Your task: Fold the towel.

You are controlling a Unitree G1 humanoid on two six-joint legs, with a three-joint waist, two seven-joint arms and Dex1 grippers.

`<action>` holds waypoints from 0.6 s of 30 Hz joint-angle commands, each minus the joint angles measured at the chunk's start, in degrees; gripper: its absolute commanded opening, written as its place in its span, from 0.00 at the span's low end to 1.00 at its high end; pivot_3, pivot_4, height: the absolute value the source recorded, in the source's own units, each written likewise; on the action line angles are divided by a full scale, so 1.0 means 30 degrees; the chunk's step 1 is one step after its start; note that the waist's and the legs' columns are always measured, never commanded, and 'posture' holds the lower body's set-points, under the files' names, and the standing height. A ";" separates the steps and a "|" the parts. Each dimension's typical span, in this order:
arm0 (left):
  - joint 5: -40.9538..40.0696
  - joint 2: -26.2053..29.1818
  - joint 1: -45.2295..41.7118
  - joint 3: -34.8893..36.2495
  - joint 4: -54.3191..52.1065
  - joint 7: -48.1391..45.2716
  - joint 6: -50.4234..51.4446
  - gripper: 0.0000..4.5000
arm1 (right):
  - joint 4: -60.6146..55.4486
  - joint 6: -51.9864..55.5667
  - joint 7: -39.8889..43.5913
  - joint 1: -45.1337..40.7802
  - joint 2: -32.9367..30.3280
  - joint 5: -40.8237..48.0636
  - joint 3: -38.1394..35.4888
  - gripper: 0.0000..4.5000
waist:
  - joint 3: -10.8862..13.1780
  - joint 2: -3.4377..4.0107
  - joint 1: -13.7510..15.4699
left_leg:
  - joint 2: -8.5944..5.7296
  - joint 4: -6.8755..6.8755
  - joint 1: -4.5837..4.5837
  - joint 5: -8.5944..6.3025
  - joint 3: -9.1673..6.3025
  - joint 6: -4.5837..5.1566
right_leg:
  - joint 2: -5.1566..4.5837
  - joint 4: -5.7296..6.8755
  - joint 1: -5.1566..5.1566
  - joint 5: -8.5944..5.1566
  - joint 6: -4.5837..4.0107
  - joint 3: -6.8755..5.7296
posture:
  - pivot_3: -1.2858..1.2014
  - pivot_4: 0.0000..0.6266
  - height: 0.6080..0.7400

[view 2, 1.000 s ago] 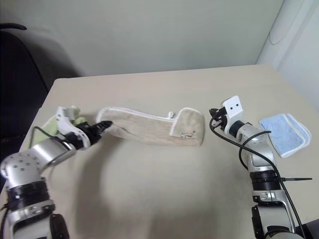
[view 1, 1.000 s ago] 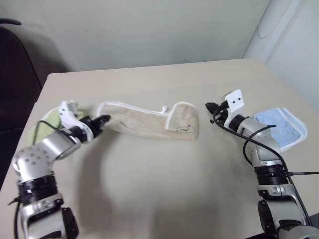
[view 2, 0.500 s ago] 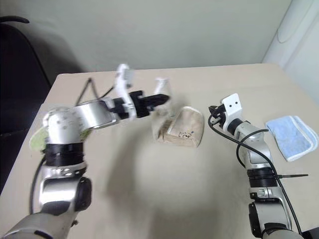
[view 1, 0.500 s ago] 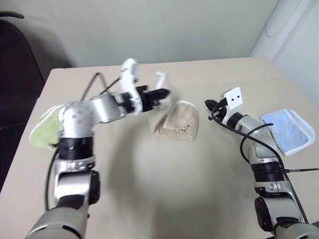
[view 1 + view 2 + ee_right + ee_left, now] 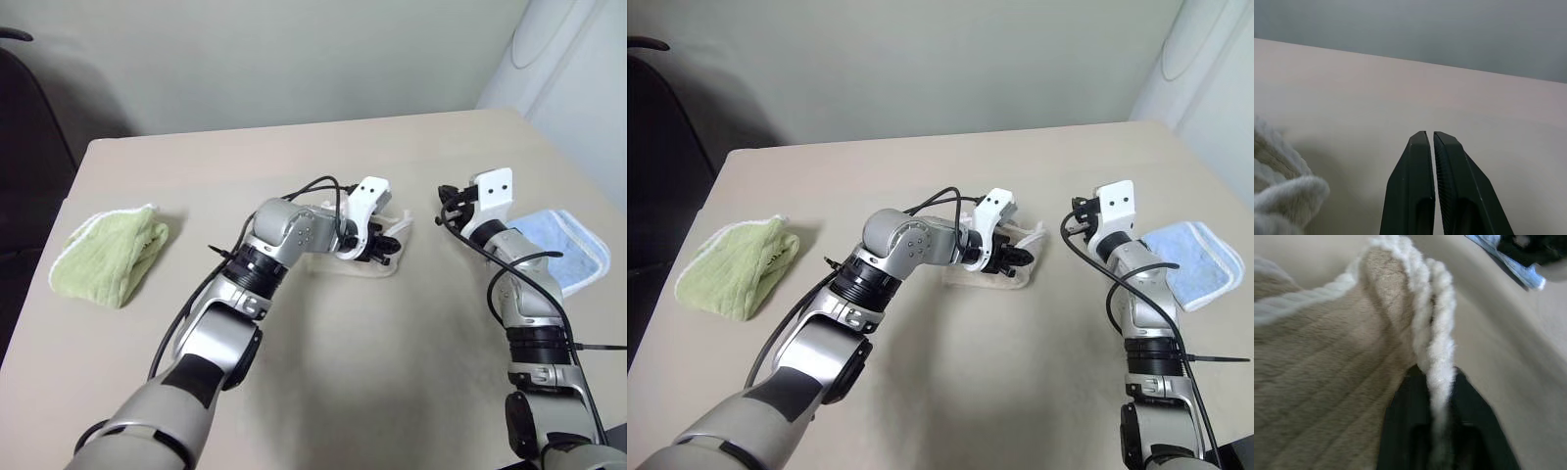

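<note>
1. Left jaws stand slightly apart with the white corded edge of the towel (image 5: 1327, 382) between them, loosely pinched; the left gripper (image 5: 1011, 257) sits over the bundle at mid-table.
2. Right gripper (image 5: 1430, 142) is closed on nothing, just beside the towel.
3. Step in hand looks like laying the carried end over the other. Next: let go cleanly and draw back without dragging cloth.
4. Arm and gripper hide most of the fold, so edge alignment is unclear.

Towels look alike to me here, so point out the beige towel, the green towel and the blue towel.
beige towel (image 5: 1327, 396), left wrist view, its ribbed face.
green towel (image 5: 737, 269), right eye view, middle of the bundle.
blue towel (image 5: 1200, 262), right eye view, its top face.
</note>
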 commanded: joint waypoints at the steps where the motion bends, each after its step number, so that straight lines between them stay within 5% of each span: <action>1: -0.0297 -0.0617 0.0342 0.2351 -0.0300 -0.0404 -0.0172 0.39 | -0.1193 0.0050 -0.0313 0.0023 -0.0283 0.0210 -0.0441 0.06 | 0.0000 0.0000 0.0006 | -0.0002 0.0001 0.0001 0.0000 0.0010 0.0000 | -0.0004 -0.0005 0.0004 0.0004 0.0010 -0.0001 | 0.52 0.24 0.96; 2: -0.0750 -0.0803 0.0372 0.3550 -0.0326 -0.0199 -0.0073 0.46 | -0.1239 0.0097 -0.0272 0.0002 -0.0278 0.0223 -0.0363 0.06 | 0.0000 0.0000 0.0007 | -0.0003 0.0006 0.0000 0.0001 0.0020 0.0000 | -0.0004 -0.0008 0.0004 0.0009 0.0018 -0.0006 | 0.52 0.24 0.96; 6: -0.1625 -0.0891 0.0285 0.6880 -0.0706 0.0427 0.0130 0.46 | -0.1369 0.0273 0.0103 -0.0250 -0.0310 0.0322 -0.0054 0.06 | -0.0001 0.0001 -0.0023 | -0.0002 0.0016 0.0008 0.0014 0.0059 0.0005 | -0.0004 -0.0004 0.0004 0.0029 0.0044 -0.0012 | 0.52 0.24 0.96; 14: -0.0392 0.0281 0.1358 0.7026 -0.2816 -0.0205 -0.0771 0.46 | -0.2049 0.1141 0.1154 -0.0456 -0.0541 0.1088 0.0151 0.06 | -0.0001 0.0004 0.0145 | -0.0003 0.0062 0.0013 0.0036 0.0055 0.0026 | -0.0006 -0.0009 0.0028 0.0057 0.0043 -0.0019 | 0.52 0.24 0.96; 18: 0.0410 0.0824 0.1827 0.6911 -0.2919 -0.0391 -0.1169 0.26 | -0.2441 0.1591 0.1610 -0.0446 -0.0681 0.1392 0.0276 0.00 | -0.0001 0.0005 0.0157 | -0.0007 0.0136 -0.0009 0.0025 0.0061 0.0044 | -0.0011 -0.0012 0.0039 0.0072 0.0061 -0.0027 | 0.52 0.24 0.96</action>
